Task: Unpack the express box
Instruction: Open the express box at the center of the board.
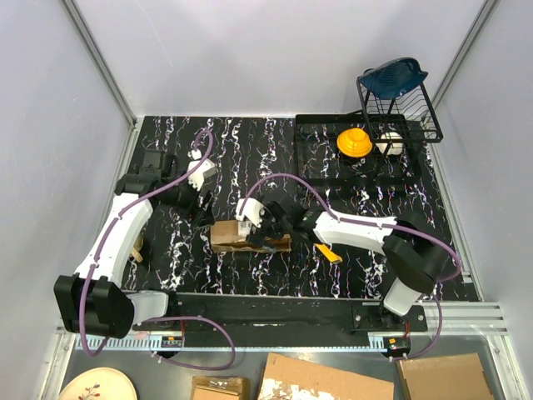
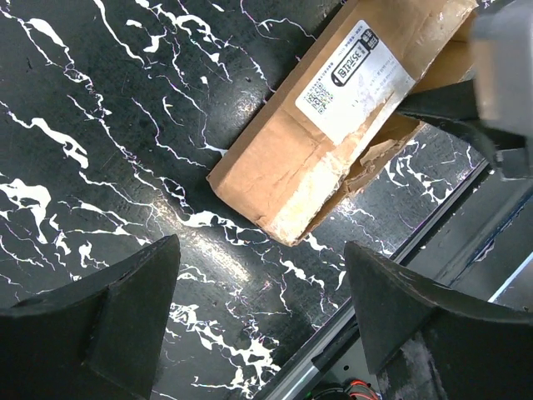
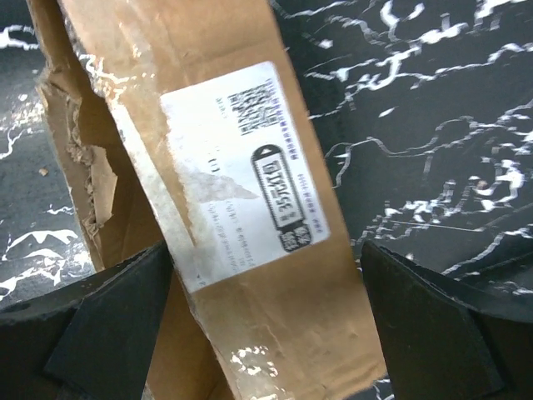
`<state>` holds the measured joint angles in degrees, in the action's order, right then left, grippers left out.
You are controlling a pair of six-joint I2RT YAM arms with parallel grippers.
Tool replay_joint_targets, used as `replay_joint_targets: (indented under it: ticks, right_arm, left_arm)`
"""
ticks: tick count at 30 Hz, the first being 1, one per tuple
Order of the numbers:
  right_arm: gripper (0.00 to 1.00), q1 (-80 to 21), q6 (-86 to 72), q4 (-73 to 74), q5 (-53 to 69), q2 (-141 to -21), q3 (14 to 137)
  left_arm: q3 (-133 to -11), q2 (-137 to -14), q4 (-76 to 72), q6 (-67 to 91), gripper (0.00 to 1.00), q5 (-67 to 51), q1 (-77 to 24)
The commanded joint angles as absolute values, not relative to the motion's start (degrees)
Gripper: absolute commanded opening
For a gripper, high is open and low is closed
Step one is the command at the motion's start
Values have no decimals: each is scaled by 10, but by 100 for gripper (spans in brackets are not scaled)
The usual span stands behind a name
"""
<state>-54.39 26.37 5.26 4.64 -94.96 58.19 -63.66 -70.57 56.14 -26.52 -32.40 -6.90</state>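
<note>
Here, the wide-open right gripper (image 3: 262,250) is straddling the express box (image 1: 236,235) across its long axis, the open left gripper (image 2: 260,246) hovering nearby.

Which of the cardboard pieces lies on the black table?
The express box, the oblong labelled carton under the right gripper. The other cardboard pieces lie off the table, past its near edge.

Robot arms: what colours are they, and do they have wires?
Both the left arm and right arm have white tube sections with chunky black joints. A purple cable loops along each. The left claw and right claw each have two broad black fingers.
</note>
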Motion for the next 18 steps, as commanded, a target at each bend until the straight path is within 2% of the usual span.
replay_joint_targets:
  ticks: [1,9,11,14,15,16,18]
  right_arm:
    - [100,-541,277,98,97,-979,602]
    - [100,-541,291,145,126,-1025,634]
    - [95,-541,287,163,130,-1031,654]
    - [67,-541,259,182,126,-1030,675]
    - [43,-541,238,184,114,-1028,678]
    - [35,-541,223,176,105,-1019,678]
    - [31,-550,179,122,43,-1002,652]
  left_arm:
    - [-657,-684,562,-274,82,-348,-61]
    - [-667,-691,568,-292,81,-370,-51]
    - [-671,-692,569,-294,81,-374,-49]
    - [-683,-693,566,-286,81,-372,-47]
    - [-688,-692,562,-280,81,-367,-47]
    - [-699,-687,556,-265,80,-351,-46]
    - [-715,-683,533,-244,80,-328,-47]
